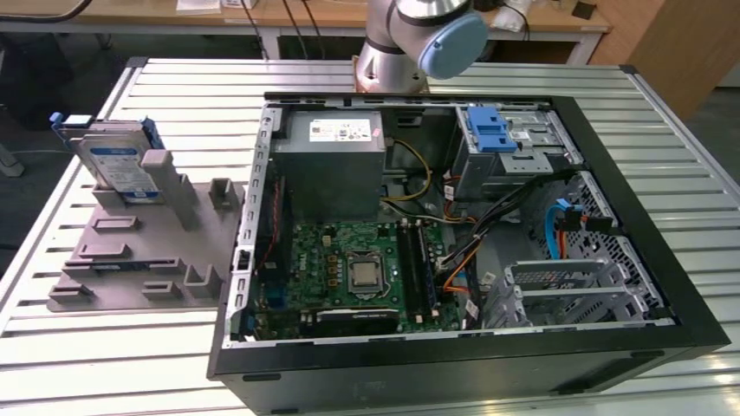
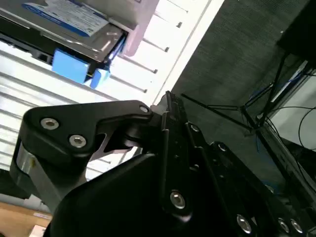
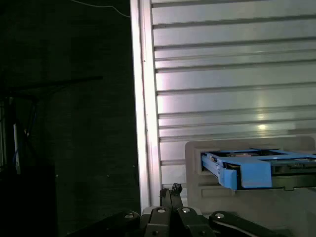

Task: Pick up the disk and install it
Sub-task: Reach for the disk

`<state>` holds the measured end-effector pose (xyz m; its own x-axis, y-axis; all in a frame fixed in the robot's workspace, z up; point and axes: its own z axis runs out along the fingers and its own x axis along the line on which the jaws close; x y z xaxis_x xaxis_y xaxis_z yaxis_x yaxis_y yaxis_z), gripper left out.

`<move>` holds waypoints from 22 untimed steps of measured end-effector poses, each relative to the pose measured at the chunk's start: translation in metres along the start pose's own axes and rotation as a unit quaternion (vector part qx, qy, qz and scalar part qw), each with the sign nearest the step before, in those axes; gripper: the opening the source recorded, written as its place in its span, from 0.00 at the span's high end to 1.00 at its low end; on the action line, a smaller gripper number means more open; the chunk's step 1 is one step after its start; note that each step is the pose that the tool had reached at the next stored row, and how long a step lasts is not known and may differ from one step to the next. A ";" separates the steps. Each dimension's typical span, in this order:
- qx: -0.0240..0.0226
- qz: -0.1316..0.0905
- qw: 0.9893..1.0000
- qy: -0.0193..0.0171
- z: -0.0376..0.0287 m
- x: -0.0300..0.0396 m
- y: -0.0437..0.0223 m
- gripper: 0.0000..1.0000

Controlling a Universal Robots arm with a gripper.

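The disk (image 1: 116,160) stands on edge in a grey holder (image 1: 139,260) at the exterior view's left, its blue-and-white label facing out and blue rails along its edges. In both wrist views the disk (image 2: 69,19) (image 3: 247,168) sits in the holder's slot, blue rail end toward the camera. My gripper (image 3: 170,190) (image 2: 168,96) hovers at the table's edge, a short way off the disk and not touching it. Its black fingertips are pressed together with nothing between them.
An open computer case (image 1: 463,234) lies on the slatted metal table (image 1: 647,121), with a drive bay and blue latch (image 1: 491,130) at its far end. The table's edge (image 3: 140,98) runs beside my gripper, with dark floor beyond. The arm's base (image 1: 399,43) stands behind the case.
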<state>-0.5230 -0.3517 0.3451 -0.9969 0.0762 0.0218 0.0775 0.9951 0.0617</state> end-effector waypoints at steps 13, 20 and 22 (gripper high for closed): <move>0.000 0.000 1.000 0.000 -0.0003 -0.0124 0.0009 0.89; 0.001 0.000 1.000 0.000 -0.0016 -0.0125 0.0012 0.89; 0.001 0.000 1.000 0.000 -0.0036 -0.0125 0.0014 0.89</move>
<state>-0.5104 -0.3515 0.3485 -0.9969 0.0761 0.0219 0.0773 0.9952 0.0597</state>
